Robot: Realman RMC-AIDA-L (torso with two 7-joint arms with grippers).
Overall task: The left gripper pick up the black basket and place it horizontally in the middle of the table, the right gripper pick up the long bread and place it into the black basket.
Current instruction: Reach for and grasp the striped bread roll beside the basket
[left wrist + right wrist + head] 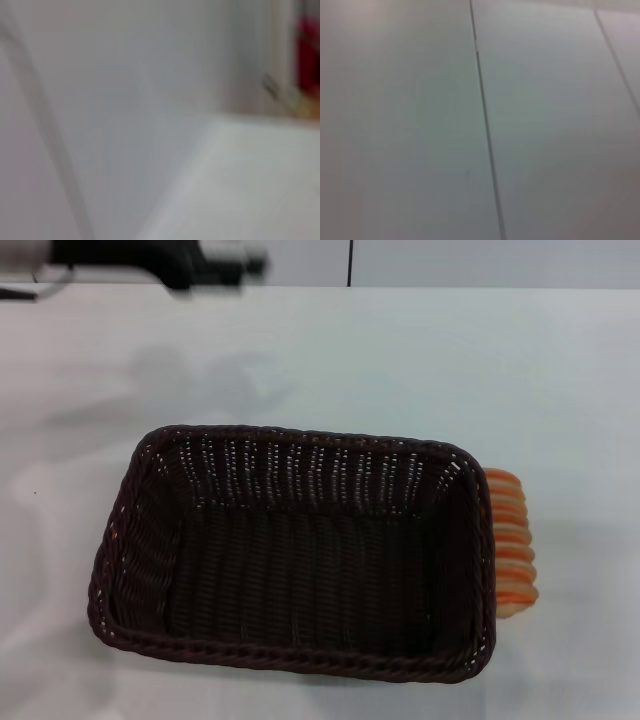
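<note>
Nearest the head camera sits the black basket (290, 555), a big dark woven tray with rounded corners and sloping openwork sides, lying flat with its long side running left to right, roughly mid-table and toward the near edge. It is empty inside. That lie suits the task: the basket looks already set horizontally, with its open top free for a drop from above.

Tucked just beside its right wall lies the long bread (510, 543), a small tan roll with orange crosswise stripes and a ridged surface. It appears to touch the basket's right rim, partly hidden behind it, so the bread step is not yet done.

On the white table (400, 360), far left, the left gripper (225, 267) hangs over the far edge, well apart from the basket; whether its fingers are released or clenched I cannot tell. No right gripper shows in any view. Reaching the bread may be awkward, judging by how close it lies to the wicker wall.
</note>
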